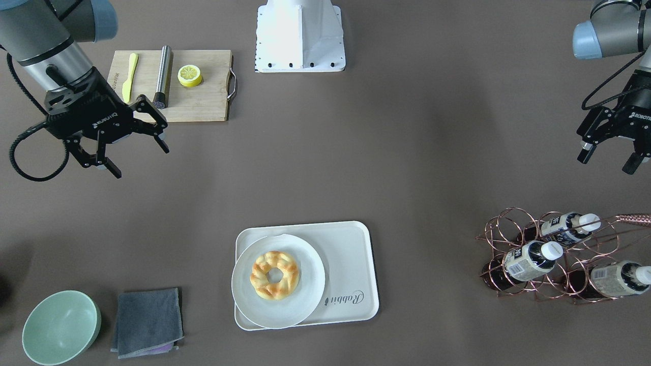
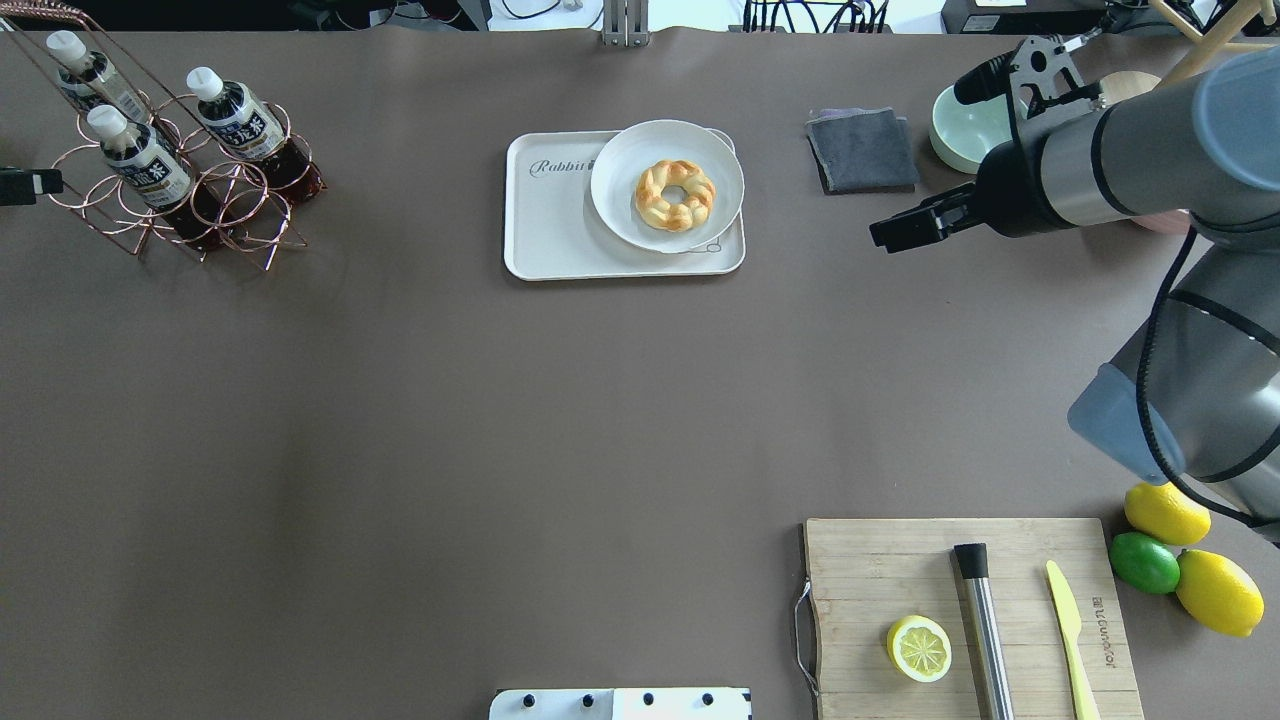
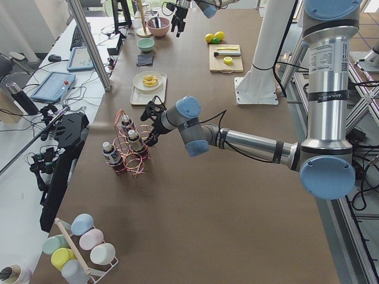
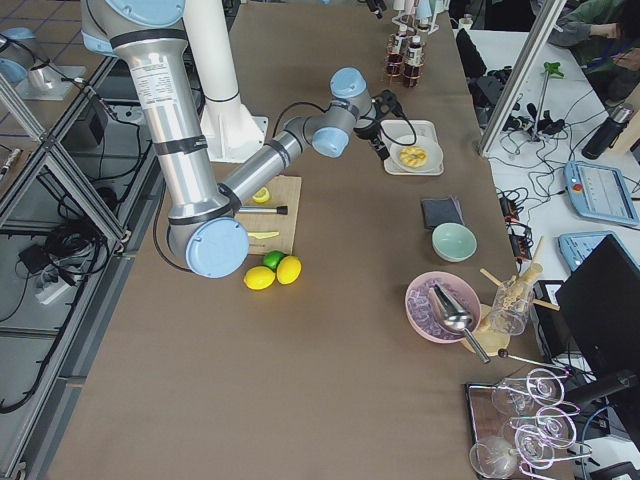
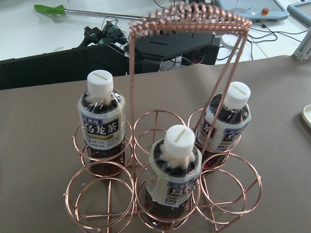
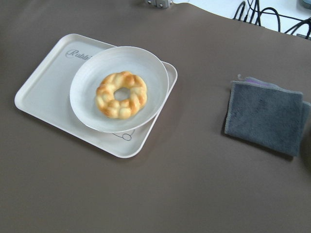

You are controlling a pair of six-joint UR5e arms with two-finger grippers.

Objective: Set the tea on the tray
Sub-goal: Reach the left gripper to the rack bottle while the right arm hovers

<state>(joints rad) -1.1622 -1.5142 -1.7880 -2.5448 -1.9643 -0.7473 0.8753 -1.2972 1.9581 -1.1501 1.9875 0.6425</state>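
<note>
While the left gripper hangs spread and empty on the robot's side of the copper wire rack, the right gripper, likewise spread and empty, sits well apart by the cutting board. I'd worry that a finger going down for the tea, the nearest of three bottles, snags the wire or the coiled handle overhead and drags the rack along. It might also tip on the narrow bare strip of tray beside the plate. For now the tea stands in the rack about upright, its long axis vertical and its white cap pointing up.
</note>
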